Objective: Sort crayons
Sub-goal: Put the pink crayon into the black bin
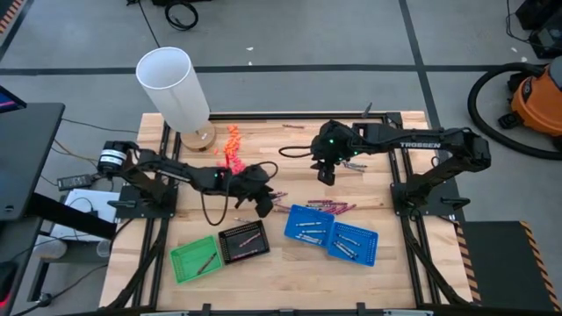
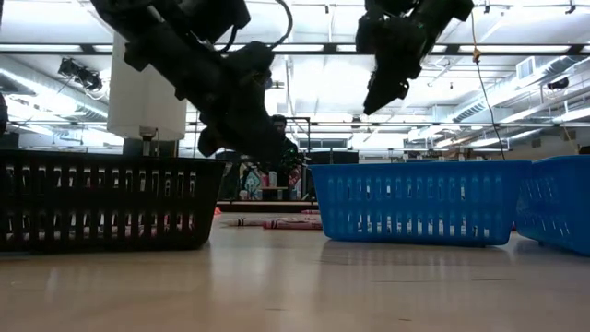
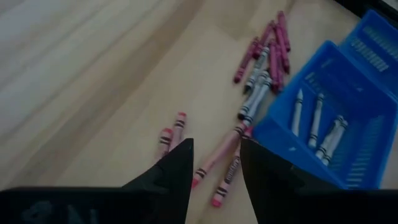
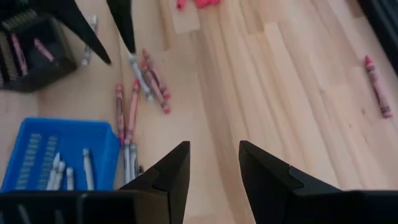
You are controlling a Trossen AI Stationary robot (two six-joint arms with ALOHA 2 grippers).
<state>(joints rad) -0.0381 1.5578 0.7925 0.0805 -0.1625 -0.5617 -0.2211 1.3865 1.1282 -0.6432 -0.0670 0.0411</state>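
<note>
From above you're partway through: silver crayons [image 1: 309, 224] already lie in the blue baskets [image 1: 330, 233], a couple are in the black basket [image 1: 243, 241] and one in the green tray [image 1: 195, 259], but a loose row of crayons still sits on the table just beyond the left gripper [image 1: 262, 207], and the right gripper [image 1: 326, 175] hangs empty well apart from it. In your left wrist view the fingers [image 3: 175, 171] are parted, holding nothing, with two pale pink crayons [image 3: 219, 163] on the wood right between the tips. The right wrist view shows spread fingers [image 4: 169, 174] over bare table and a stray red crayon [image 4: 376, 86] far off to one side, so I'd judge plenty is left.
</note>
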